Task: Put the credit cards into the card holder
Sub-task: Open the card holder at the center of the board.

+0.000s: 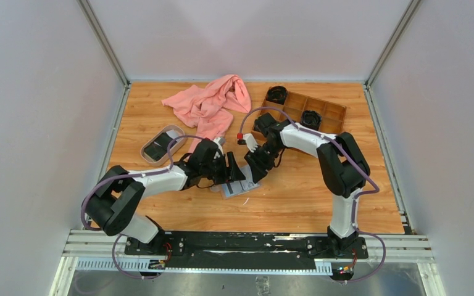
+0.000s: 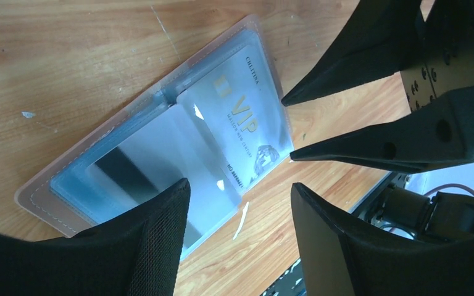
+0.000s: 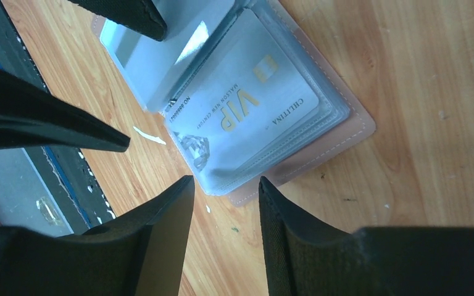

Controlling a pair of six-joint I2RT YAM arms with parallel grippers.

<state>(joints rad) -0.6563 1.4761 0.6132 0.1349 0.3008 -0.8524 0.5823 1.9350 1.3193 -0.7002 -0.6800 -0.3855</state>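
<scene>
The card holder (image 1: 239, 189) lies opened flat on the table between the two grippers, its tan-pink cover (image 3: 345, 132) down and clear sleeves facing up. A silver credit card marked VIP (image 2: 241, 123) (image 3: 247, 111) lies on its one half; I cannot tell whether it is fully inside a sleeve. My left gripper (image 2: 239, 188) is open, one finger (image 2: 160, 216) over the holder's other half, nothing between the jaws. My right gripper (image 3: 226, 182) is open just off the holder's near corner, holding nothing. Dark credit cards (image 1: 158, 147) lie in the oval tray.
The oval beige-rimmed tray (image 1: 145, 152) stands behind the left arm. A pink cloth (image 1: 210, 105) is bunched at the back. A brown wooden compartment box (image 1: 321, 110) with black parts sits at the back right. The two grippers' fingers are close together over the holder.
</scene>
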